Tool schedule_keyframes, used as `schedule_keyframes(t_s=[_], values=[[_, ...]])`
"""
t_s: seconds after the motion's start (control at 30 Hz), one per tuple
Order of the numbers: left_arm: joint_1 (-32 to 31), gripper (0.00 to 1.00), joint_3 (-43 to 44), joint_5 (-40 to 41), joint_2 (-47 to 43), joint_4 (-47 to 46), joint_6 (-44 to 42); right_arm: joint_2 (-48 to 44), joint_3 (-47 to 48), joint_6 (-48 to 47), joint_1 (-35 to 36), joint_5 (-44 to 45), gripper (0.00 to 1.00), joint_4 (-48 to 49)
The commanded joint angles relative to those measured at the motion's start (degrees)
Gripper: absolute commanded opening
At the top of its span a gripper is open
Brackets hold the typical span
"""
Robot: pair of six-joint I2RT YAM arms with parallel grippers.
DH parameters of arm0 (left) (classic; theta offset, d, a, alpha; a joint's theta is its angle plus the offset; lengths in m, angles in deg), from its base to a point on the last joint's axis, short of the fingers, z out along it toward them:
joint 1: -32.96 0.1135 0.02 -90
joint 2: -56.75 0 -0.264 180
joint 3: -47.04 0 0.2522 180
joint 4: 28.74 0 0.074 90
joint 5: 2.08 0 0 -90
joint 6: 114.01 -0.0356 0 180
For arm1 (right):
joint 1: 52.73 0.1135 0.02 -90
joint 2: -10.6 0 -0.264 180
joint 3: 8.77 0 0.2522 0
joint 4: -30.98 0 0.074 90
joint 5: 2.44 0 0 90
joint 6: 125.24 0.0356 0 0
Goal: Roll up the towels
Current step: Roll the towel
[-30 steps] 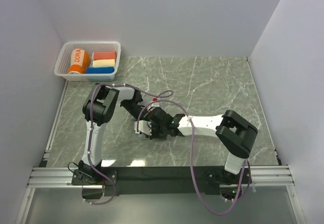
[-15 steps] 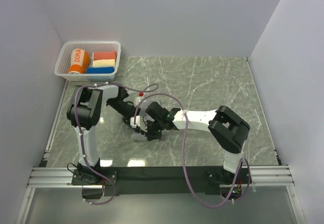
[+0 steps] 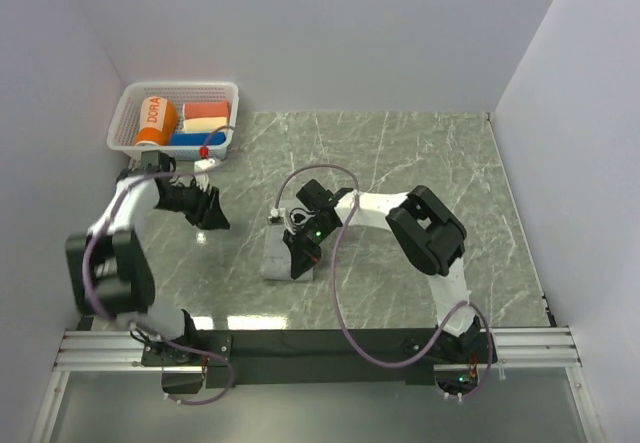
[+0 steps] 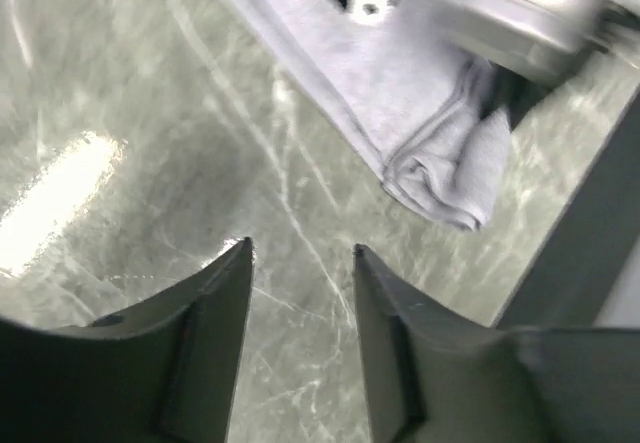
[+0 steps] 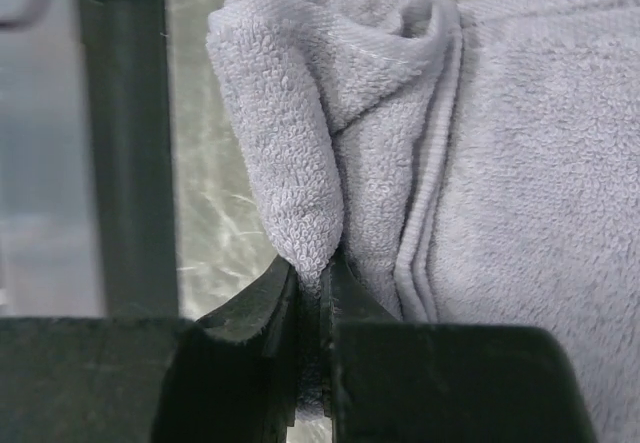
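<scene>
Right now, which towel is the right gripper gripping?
The grey towel on the table: the right gripper pinches its folded edge. The orange towel sits rolled in the basket.

A white plastic lattice basket (image 3: 190,87) is sitting at the far left corner of a grey-green marbled stone worktop (image 3: 420,153), close to where two plain white walls (image 3: 330,23) are meeting. Inside the basket, three small rolled cloths are lying stacked along its right side: a red roll (image 3: 207,109) farthest back, a cream roll (image 3: 207,124) touching it in the middle, and a blue roll (image 3: 188,139) nearest the front. Pale veins are running across the worktop, and overhead light is glaring off its polished surface (image 4: 60,198). A silver aluminium rail (image 3: 100,348) and a black strip (image 3: 320,343) are bordering the near edge.
</scene>
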Motion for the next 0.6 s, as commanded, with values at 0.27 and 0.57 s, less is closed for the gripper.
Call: schedule_keyframes(t_s=[0.27, 0.57], values=[[-28.0, 0.62, -31.0, 17.8, -40.7, -24.5, -9.5, 17.5, 11.8, -0.2, -3.6, -6.1, 0.0, -20.3], [-47.4, 0.63, -37.4, 29.3, -36.9, -37.8, -8.0, 21.5, 15.3, 1.1, -4.9, -6.5, 0.0, -22.4]])
